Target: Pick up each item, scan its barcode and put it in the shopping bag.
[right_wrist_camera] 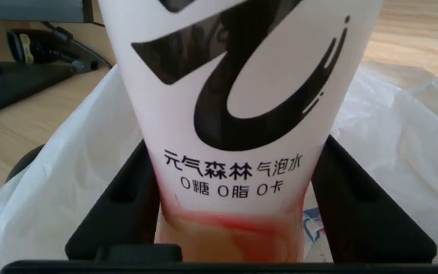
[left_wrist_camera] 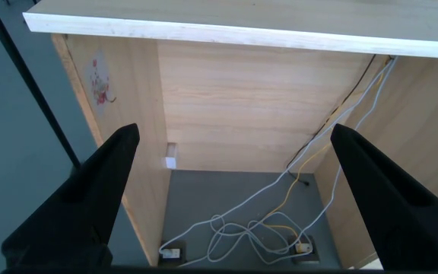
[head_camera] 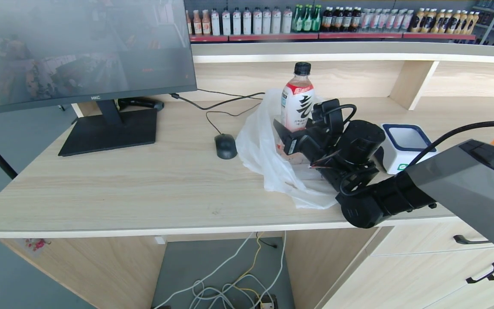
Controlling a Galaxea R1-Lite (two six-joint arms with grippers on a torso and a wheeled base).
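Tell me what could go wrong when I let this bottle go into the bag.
1. The bag lies limp and crumpled, so the tall bottle, shut in the right hand, may topple once released.
2. Bag film bunches close around the hand; pulling back could snag it and drag the bag.
3. The bag sits near the front edge of the desk; a tipped bottle might roll off.
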